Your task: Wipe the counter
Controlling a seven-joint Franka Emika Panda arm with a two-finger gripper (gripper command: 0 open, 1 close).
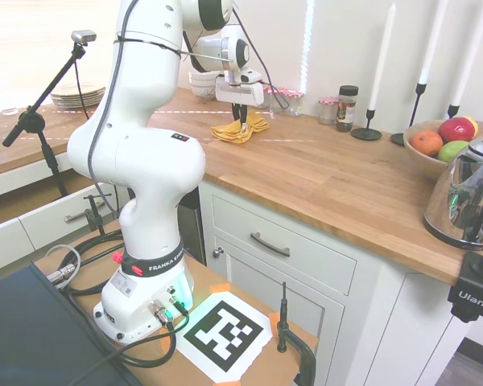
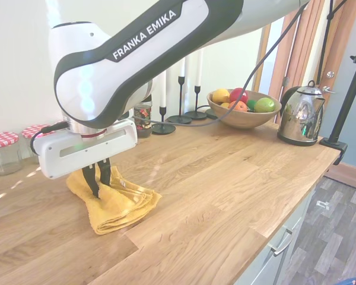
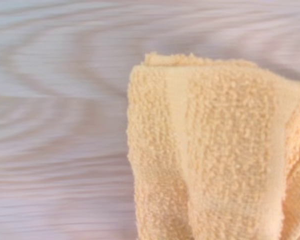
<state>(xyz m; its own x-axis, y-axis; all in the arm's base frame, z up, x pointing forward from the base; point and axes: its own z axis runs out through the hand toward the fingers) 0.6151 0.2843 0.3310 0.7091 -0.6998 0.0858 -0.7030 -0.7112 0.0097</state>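
Second exterior view: counter (image 2: 237, 178) lengthwise (left-right).

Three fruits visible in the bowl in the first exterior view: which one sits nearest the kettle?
The green fruit, at the bowl's front edge beside the kettle. The red one sits behind it and the orange one lies on the far side.

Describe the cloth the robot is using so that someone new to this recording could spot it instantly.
Follow the long wooden counter toward the wall end, where red-checked lidded jars stand. Just in front of them, under the gripper, lies a folded yellow terry towel. It is the only soft, yellow thing on the wood, and the fingers pinch its top.
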